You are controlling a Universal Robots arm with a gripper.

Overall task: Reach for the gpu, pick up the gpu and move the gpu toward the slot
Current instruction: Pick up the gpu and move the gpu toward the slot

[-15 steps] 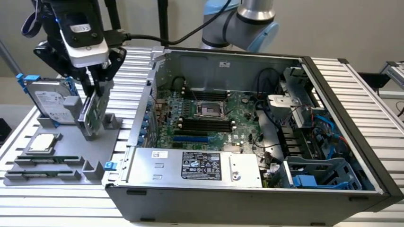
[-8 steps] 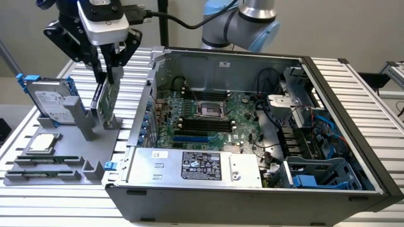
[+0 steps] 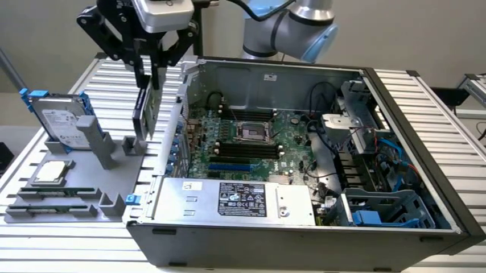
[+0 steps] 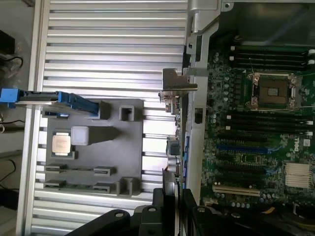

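My gripper [image 3: 149,73] hangs over the exterior view's left side of the open computer case [image 3: 304,239] and is shut on the top edge of the gpu [image 3: 147,116]. The thin green card hangs upright, clear of the grey holder [image 3: 79,196], just outside the case's left wall. In the wrist view the gpu [image 4: 175,147] appears edge-on, with its silver bracket [image 4: 177,84] at the far end and the black fingers [image 4: 158,211] clamped on either side of it. The blue slot [image 3: 230,168] lies on the motherboard [image 3: 251,145] inside the case, apart from the card.
A silver hard drive [image 3: 57,119] with blue rails stands in the grey holder, with a square CPU chip [image 3: 52,172] lying in front of it. A power supply [image 3: 235,199] sits at the case's front. Cables and drive cages [image 3: 372,170] crowd the exterior view's right.
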